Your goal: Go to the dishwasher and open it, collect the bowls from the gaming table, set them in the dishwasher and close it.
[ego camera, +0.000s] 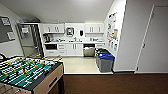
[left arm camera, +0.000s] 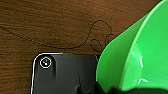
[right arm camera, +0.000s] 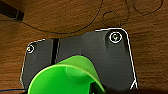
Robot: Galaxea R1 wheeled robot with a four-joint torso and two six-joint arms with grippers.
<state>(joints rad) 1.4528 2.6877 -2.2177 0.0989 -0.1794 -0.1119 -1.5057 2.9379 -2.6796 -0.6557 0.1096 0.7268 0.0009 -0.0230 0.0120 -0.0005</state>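
Broadly, a dark wood floor (ego camera: 112, 85) runs across the bottom of the head view and gives way to a pale floor in a kitchenette at centre frame. White cabinets (ego camera: 71, 48) line the kitchenette's back wall. A table-football table (ego camera: 27, 72) with a green field and rods takes the lower left corner. A closed pale door (ego camera: 155, 40) stands at the right edge. Two grey bins (ego camera: 105, 61), one with a blue lid and one with a green lid, sit right of centre against the wall.

The dishwasher (ego camera: 89, 51) is just left of the bins, under the counter. Its grey-silver front shows below a dark opening, so it looks open.

In the left wrist view a wide bright green bowl (left arm camera: 140, 62) shows large and tilted, close to the camera and above the wood floor. In the right wrist view a green bowl (right arm camera: 67, 77) shows against the arm's dark plate. Whether the left pincer or the right pincer is clamped on a bowl cannot be told. A thin dark cable (left arm camera: 85, 43) loops across the floor.
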